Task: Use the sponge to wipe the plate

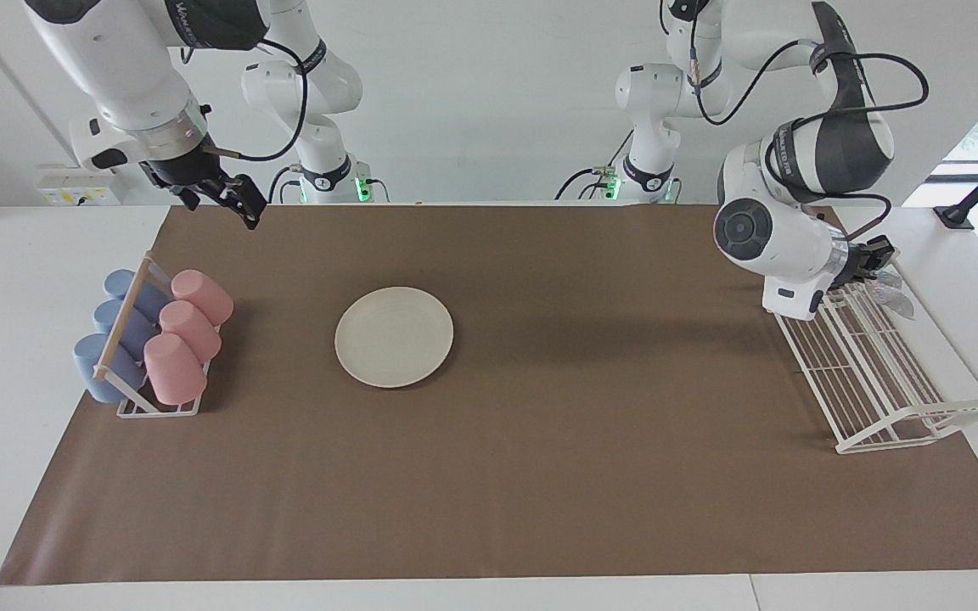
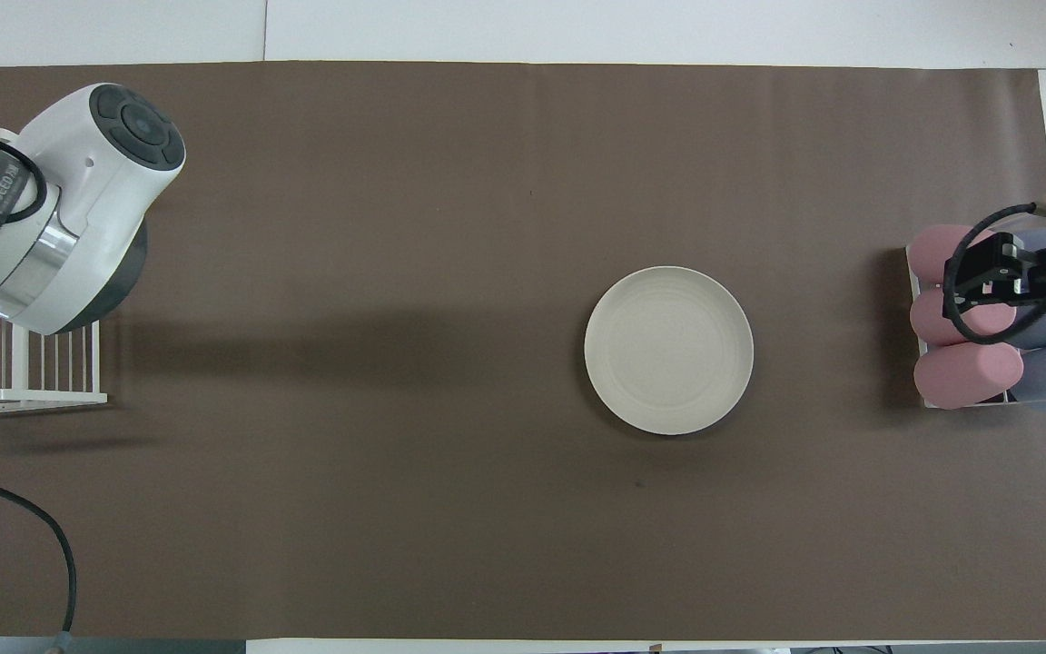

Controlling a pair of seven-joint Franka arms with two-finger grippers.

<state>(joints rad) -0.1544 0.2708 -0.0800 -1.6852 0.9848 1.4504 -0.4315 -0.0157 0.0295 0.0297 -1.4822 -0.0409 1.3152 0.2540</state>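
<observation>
The plate [image 1: 394, 337] is round, flat and cream-white, with a shallow rim and faint rings showing on its face from overhead. It lies flat and bare on the brown mat [image 1: 540, 475], somewhat toward the right arm's end of the surface, well apart from everything around it. The sponge [image 1: 890, 294] is a small, thin, silvery-grey pad of shiny mesh, far smaller than the plate. It hangs pinched in the closed left hand [image 1: 878, 270], up in the air over the end of the white rack [image 1: 879, 382] nearer the robots, at the left arm's end of the surface and well apart from the plate.
</observation>
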